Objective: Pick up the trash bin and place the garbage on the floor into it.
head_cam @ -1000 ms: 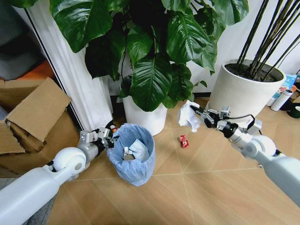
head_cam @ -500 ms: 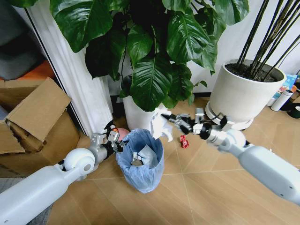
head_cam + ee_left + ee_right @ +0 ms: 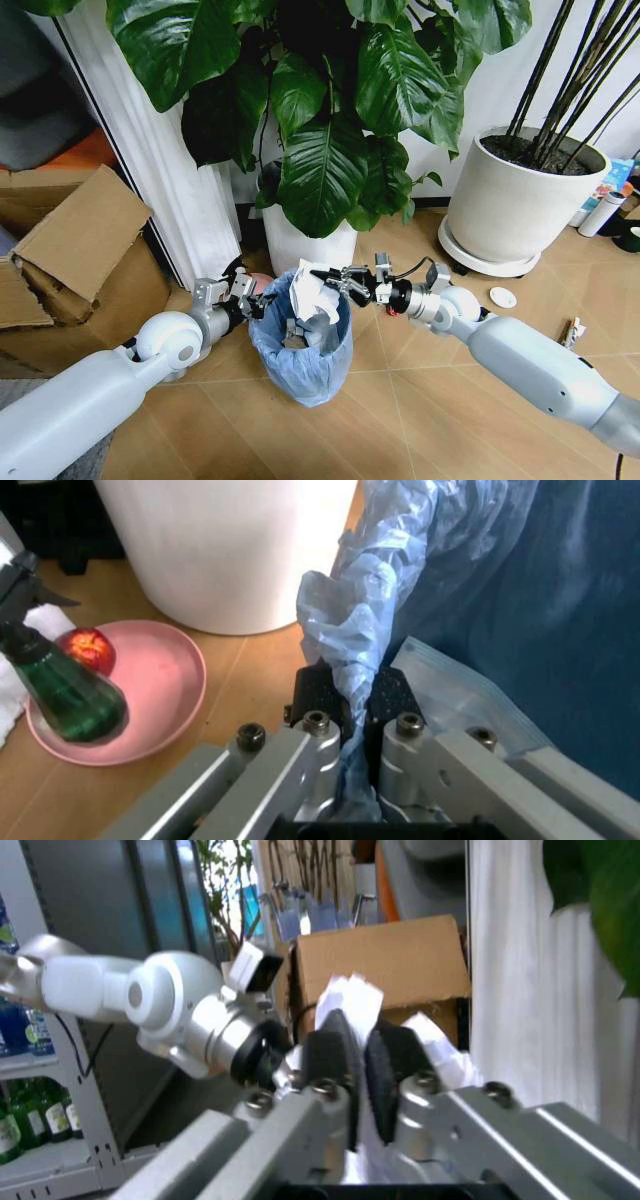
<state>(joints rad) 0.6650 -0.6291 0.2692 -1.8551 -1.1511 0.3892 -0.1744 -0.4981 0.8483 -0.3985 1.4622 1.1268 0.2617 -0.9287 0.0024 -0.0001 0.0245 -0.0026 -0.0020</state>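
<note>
The left gripper (image 3: pixel 246 297) is clamped on the bag-lined rim of the trash bin (image 3: pixel 300 352), which looks light; the right gripper (image 3: pixel 322 277) pinches a soft, crushable paper wad (image 3: pixel 312 293) above its mouth; more garbage (image 3: pixel 503 297) lies on the floor (image 3: pixel 420 400).

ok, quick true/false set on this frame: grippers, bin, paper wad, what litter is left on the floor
1. The right gripper holds a white paper wad over the trash bin. True.
2. The left gripper is open and clear of the bin. False: it is shut on the bin's blue liner at the rim.
3. The bin is empty. False: litter already lies inside.
4. A small white disc lies on the floor. True.
5. The red wrapper is in the right gripper. False: that gripper holds the paper wad.
</note>
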